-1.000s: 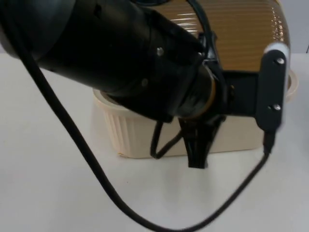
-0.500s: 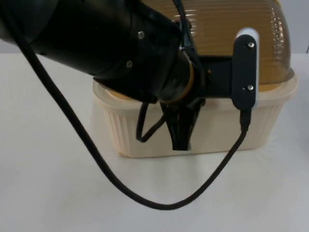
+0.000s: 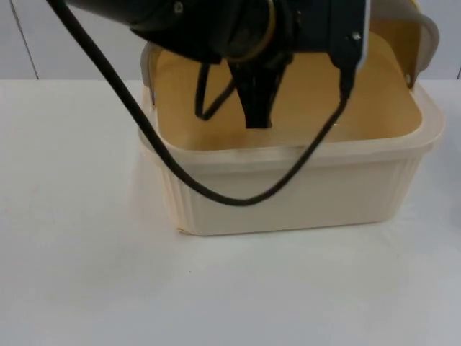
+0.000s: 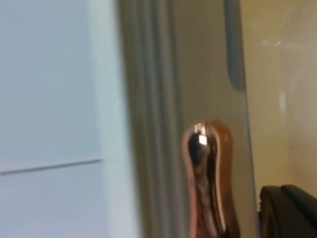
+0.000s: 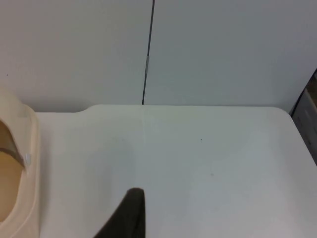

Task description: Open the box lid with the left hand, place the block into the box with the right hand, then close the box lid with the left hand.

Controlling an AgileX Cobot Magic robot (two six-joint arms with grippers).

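A cream ribbed box [image 3: 288,194] stands on the white table with its inside uncovered. Its amber see-through lid [image 3: 426,32] is swung up at the back. My left gripper [image 3: 256,115] hangs over the box's opening, fingers pressed together into one black wedge. In the left wrist view the lid's rim [image 4: 158,99] stands upright, with a shiny brown piece [image 4: 208,188] beside my fingertip [image 4: 287,213]. My right gripper [image 5: 131,218] waits over bare table to the right of the box's rim [image 5: 29,163].
White table [image 3: 86,274] stretches in front of and left of the box. In the right wrist view the table [image 5: 208,158] runs to the grey partition wall [image 5: 223,49], with its edge at the far right.
The left gripper has gone up and back from the box's front wall. The lid has swung from shut to raised, and the box's inside is now uncovered.
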